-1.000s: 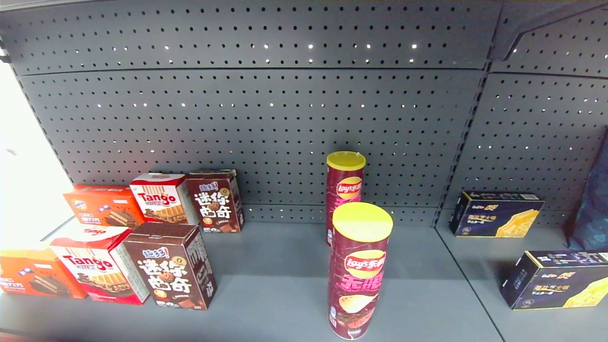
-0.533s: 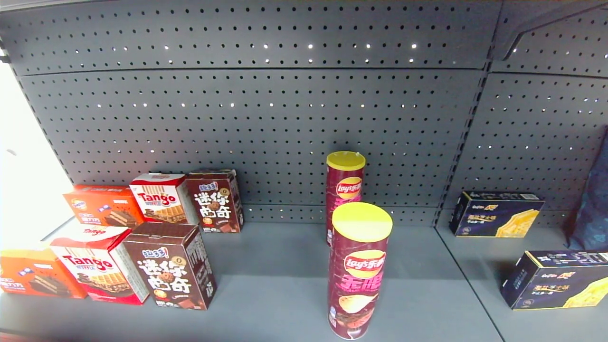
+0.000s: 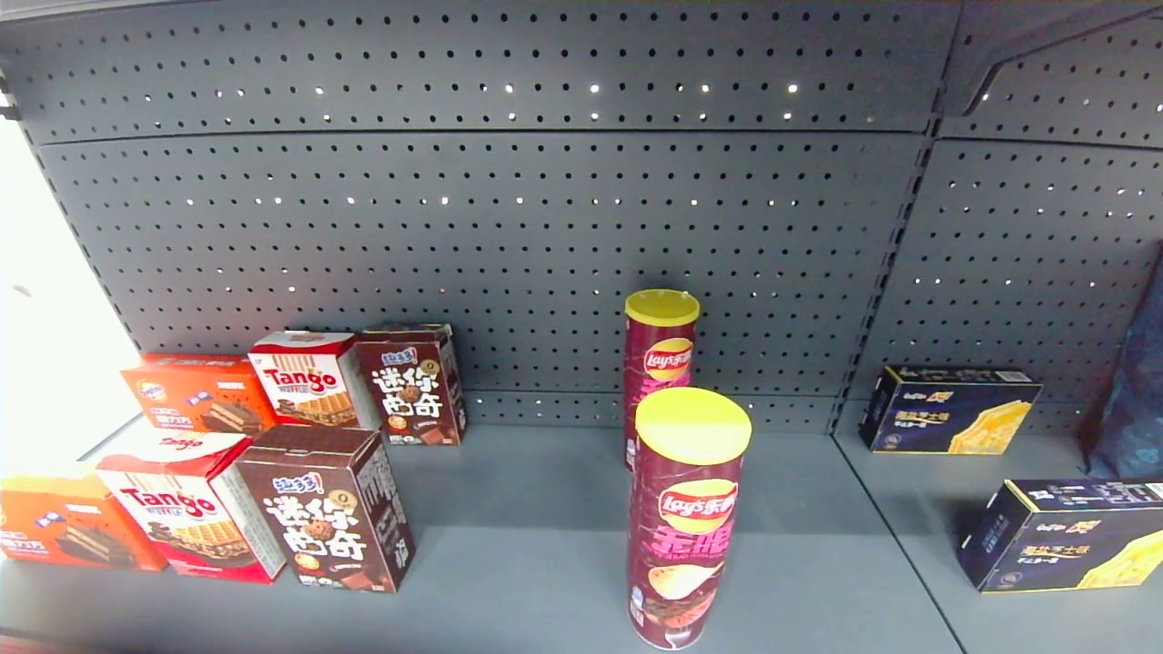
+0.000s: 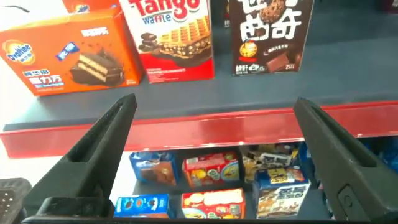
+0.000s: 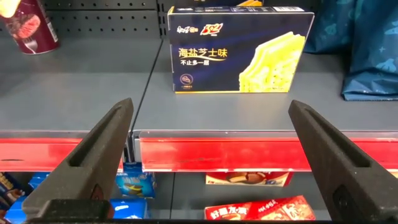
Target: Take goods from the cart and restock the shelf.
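Observation:
On the grey shelf [image 3: 536,554] two maroon chip cans with yellow lids stand in a row, the front can [image 3: 686,518] ahead of the rear can [image 3: 661,363]. My left gripper [image 4: 214,134] is open with nothing in it, level with the shelf's red front edge [image 4: 205,130], before an orange cake box [image 4: 71,53], a wafer box [image 4: 171,37] and a brown cookie box [image 4: 267,34]. My right gripper [image 5: 211,134] is open with nothing in it, facing a dark blue cracker box [image 5: 239,50] on the neighbouring shelf [image 5: 249,109].
Boxes fill the shelf's left end in two rows [image 3: 209,454]. Two dark blue boxes [image 3: 949,409] [image 3: 1058,536] lie on the right section. A perforated back panel [image 3: 509,236] closes the rear. Lower shelves hold more packaged goods [image 4: 211,180] [image 5: 258,208]. Bare shelf lies between boxes and cans.

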